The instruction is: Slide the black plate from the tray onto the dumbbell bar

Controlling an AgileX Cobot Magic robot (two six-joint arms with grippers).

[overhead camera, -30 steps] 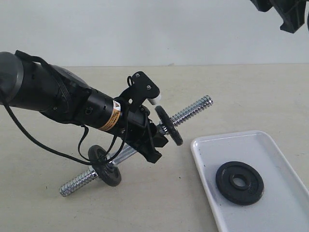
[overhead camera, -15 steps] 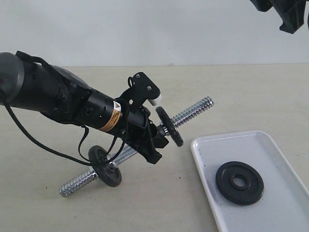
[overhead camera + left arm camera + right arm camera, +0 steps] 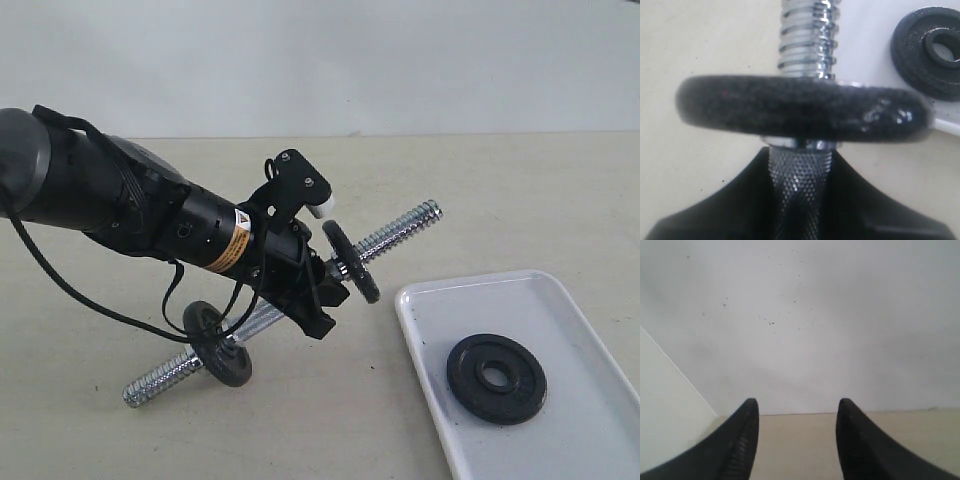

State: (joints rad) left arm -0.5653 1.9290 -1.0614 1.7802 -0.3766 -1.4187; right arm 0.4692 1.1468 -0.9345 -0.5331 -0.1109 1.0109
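Note:
The black plate (image 3: 496,378) (image 3: 932,52) lies flat in the white tray (image 3: 560,300) (image 3: 865,40) at the lower right. My left gripper (image 3: 325,280) (image 3: 800,165) is shut on the knurled middle of the dumbbell bar (image 3: 400,228) (image 3: 807,40). The bar is tilted, with its far threaded end raised toward the tray and its near end on the table. A small black disc (image 3: 350,260) (image 3: 800,107) sits on the bar just beyond the gripper, and another (image 3: 218,343) sits near the low end. My right gripper (image 3: 797,412) is open and empty, out of the exterior view.
The beige table (image 3: 500,190) runs back to a pale wall (image 3: 320,60). A black cable (image 3: 100,305) loops under the left arm down to the bar. The right wrist view shows only wall and the table's far edge.
The right arm's dark parts have gone from the top right corner of the exterior view. The bar and left arm hold still apart from a very slight shift.

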